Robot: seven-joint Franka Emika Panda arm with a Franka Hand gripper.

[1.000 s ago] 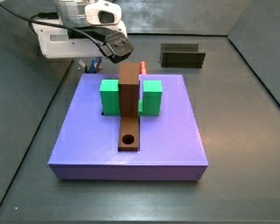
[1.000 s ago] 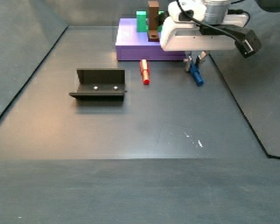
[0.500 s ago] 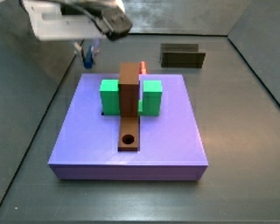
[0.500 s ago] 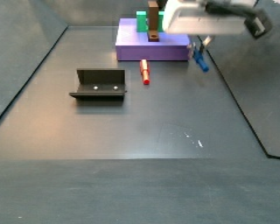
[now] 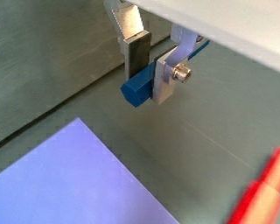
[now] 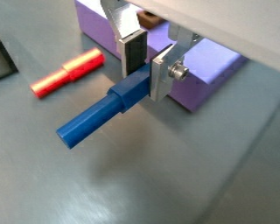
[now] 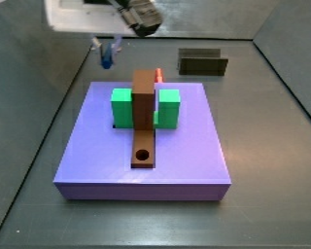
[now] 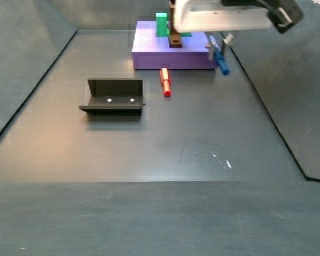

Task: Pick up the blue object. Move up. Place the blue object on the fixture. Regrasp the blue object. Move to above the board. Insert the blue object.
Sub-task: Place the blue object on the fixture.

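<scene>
My gripper [image 7: 109, 41] is shut on the blue object [image 7: 109, 53], a slim blue peg, and holds it in the air beside the board's [image 7: 145, 146] far left corner. In a side view the gripper [image 8: 219, 42] hangs right of the board [image 8: 152, 58] with the peg [image 8: 220, 62] below its fingers. Both wrist views show the peg [image 5: 136, 88] [image 6: 99, 117] clamped between the fingers [image 5: 167, 77] [image 6: 163, 73], sticking out to one side. The fixture [image 8: 112, 97] [image 7: 204, 63] stands on the floor, apart from the gripper.
A red peg [image 8: 166, 84] [image 6: 66, 73] lies on the floor by the board's edge. The board carries two green blocks [image 7: 121, 107] and a brown bar with a round hole [image 7: 144, 154]. Grey walls enclose the floor.
The gripper has risen from the floor with the blue peg in it. The red peg, the board and the fixture have not moved.
</scene>
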